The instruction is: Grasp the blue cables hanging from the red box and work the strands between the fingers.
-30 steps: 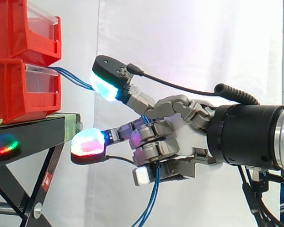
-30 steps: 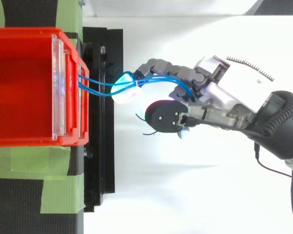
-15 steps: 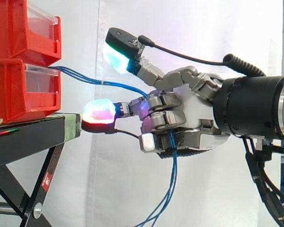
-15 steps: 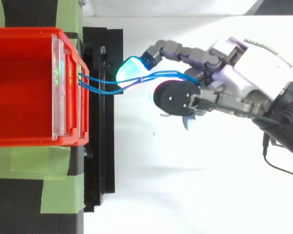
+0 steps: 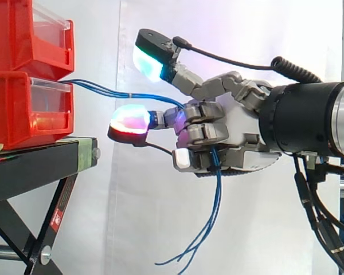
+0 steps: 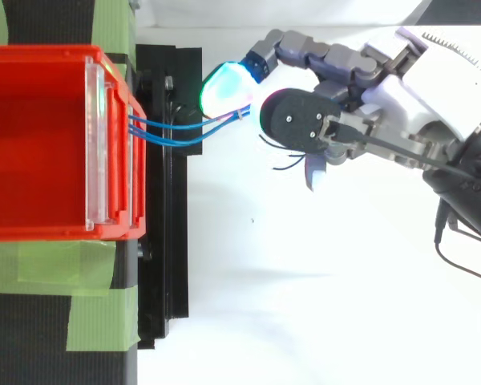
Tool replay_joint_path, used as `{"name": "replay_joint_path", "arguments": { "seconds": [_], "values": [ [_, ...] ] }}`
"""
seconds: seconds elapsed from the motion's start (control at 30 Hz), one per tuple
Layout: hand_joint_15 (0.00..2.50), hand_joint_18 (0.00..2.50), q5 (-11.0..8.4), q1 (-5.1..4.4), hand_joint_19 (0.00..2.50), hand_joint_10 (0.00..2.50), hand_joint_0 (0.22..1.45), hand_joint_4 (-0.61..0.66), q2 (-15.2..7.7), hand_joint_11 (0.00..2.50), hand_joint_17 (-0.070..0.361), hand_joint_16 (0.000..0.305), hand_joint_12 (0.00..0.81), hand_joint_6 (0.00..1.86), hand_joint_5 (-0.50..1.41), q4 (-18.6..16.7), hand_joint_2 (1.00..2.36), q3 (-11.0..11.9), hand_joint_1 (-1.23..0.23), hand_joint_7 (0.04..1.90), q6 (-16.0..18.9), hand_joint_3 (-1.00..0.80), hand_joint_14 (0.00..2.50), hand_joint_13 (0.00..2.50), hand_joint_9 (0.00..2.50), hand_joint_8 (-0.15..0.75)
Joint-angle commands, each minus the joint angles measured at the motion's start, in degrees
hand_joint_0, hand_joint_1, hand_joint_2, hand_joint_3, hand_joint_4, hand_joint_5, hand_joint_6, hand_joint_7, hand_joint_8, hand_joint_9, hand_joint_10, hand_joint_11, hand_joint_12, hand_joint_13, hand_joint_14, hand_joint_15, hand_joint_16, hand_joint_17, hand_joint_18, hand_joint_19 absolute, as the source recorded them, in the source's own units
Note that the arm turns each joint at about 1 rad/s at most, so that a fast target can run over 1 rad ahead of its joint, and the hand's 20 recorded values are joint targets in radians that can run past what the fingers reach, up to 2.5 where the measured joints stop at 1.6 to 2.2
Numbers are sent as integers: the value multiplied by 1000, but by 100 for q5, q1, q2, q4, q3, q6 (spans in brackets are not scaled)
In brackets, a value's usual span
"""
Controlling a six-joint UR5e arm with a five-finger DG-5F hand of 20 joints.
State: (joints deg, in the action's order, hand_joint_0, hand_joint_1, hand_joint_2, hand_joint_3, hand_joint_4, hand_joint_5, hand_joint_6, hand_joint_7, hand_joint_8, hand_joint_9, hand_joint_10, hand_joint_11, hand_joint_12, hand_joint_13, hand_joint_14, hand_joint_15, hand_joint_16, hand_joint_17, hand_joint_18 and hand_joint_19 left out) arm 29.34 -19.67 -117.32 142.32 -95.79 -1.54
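The blue cables [image 5: 103, 90] are running nearly level from the red box [image 5: 17, 112] rightward into the hand [image 5: 241, 134], whose curled fingers [image 5: 205, 133] are clasping them.

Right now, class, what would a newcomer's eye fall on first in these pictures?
In the side view, the big hand at the right, with its glowing fingertips, stands out first. It is curled round blue cables that stretch from the red box at the left and dangle below the palm. The box sits on a black stand.
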Motion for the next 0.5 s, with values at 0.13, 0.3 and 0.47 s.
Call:
{"name": "replay_joint_path", "arguments": {
  "seconds": [0.13, 0.3, 0.47],
  "values": [
    [1785, 2500, 1, 7, 608, 2500, 810, 227, 121, 2500, 194, 259, 726, 120, 260, 6, 1005, 7, -623, 1335, -31, -872, 2500, 1976, 1641, 507],
    [1785, 2500, 10, 7, 608, 2500, 826, 226, 139, 2500, 194, 259, 726, 249, 220, 6, 1007, 7, -655, 1286, -5, -854, 2500, 1976, 1641, 507],
    [1785, 2500, 10, -19, 608, 2500, 839, 229, 139, 2500, 194, 259, 726, 352, 190, 6, 1008, 16, -674, 1237, -22, -820, 2500, 1976, 1641, 507]
  ]
}}
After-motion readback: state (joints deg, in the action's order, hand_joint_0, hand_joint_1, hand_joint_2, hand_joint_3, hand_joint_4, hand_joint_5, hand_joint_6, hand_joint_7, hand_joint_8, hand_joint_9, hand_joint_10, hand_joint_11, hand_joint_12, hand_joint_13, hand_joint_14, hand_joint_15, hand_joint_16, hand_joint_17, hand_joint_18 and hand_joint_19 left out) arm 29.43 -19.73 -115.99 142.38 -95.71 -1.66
